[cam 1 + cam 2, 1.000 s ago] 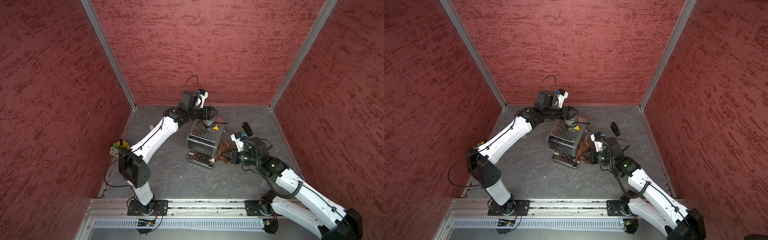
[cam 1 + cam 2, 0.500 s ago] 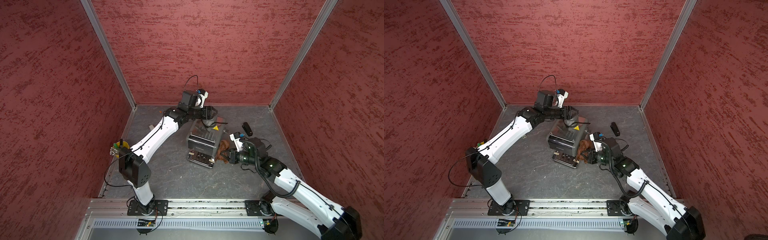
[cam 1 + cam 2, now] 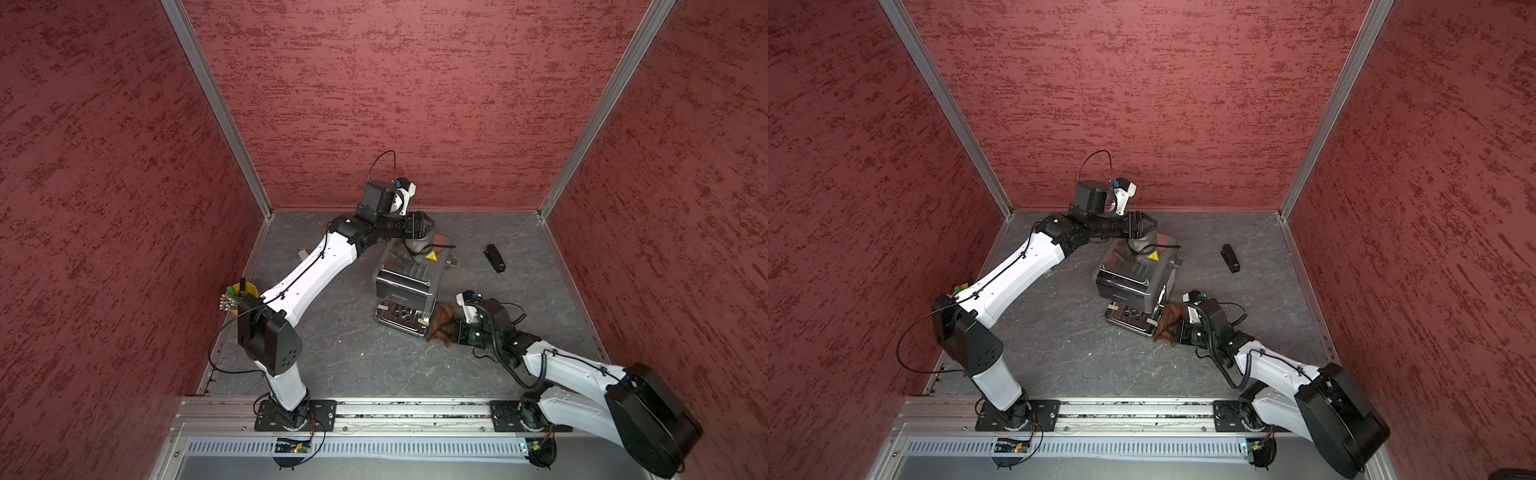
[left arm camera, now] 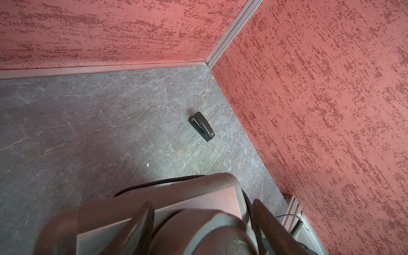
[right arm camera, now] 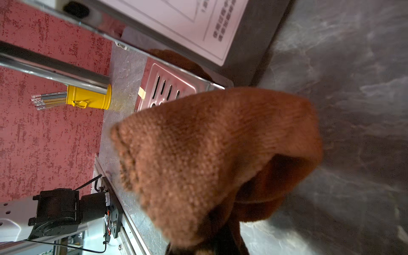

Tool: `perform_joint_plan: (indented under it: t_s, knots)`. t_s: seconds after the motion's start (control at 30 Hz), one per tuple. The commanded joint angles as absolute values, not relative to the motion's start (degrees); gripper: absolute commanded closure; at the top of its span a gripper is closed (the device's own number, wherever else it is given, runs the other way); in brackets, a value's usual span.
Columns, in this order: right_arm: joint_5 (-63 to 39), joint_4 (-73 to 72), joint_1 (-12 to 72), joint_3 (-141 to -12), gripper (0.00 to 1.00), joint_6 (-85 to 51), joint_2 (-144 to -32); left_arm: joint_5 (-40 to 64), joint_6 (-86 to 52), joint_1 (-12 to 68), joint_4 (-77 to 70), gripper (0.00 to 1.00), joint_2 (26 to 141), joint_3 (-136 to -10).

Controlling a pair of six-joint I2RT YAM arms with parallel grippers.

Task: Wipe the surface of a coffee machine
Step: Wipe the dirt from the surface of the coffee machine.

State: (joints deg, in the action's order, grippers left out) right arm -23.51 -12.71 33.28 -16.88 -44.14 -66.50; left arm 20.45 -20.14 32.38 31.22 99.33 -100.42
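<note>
Mid-floor, toward the far side: coffee machine [image 3: 409,270]. Clamped across its dome [image 4: 198,227] with the left gripper [image 3: 428,227]. Pinched tight in the right gripper [image 3: 454,333] — brown cloth [image 3: 441,326], against the machine's near right corner beside the drip tray [image 3: 399,318].

The brown cloth [image 5: 209,154] hides the jaws of the right gripper [image 3: 455,334] in the right wrist view. The print on the coffee machine [image 5: 198,22] label is too blurred to read. The left gripper [image 4: 203,223] is unsharp and cut by the picture's edge. The small black object [image 3: 494,257] on the bench [image 3: 353,353] is too small to name.
</note>
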Motion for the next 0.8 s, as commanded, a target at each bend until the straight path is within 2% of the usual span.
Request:
perform_joint_plan:
  t_s: [0.0,0.3,0.5,0.77]
  knots:
    - [-25.8,-23.8,34.1,-17.3,1.0,-48.3,-67.8,17.4,-19.9,31.6,35.9,0.3,100.5,-100.6]
    - [-26.0,-29.2,37.4,-19.0,1.0,-52.4,-66.4,17.3,-20.1,31.6,35.8,0.3,100.5,-100.3]
    - [-21.5,-30.7,37.4,-22.4,1.0,-51.1,-65.2,17.9,-20.4,31.6,35.7,0.3,100.7,-100.2]
    - [-18.7,-35.2,37.4,-22.5,1.0,-52.6,-74.6,18.4,-20.8,31.7,35.9,0.31,100.0,-100.1]
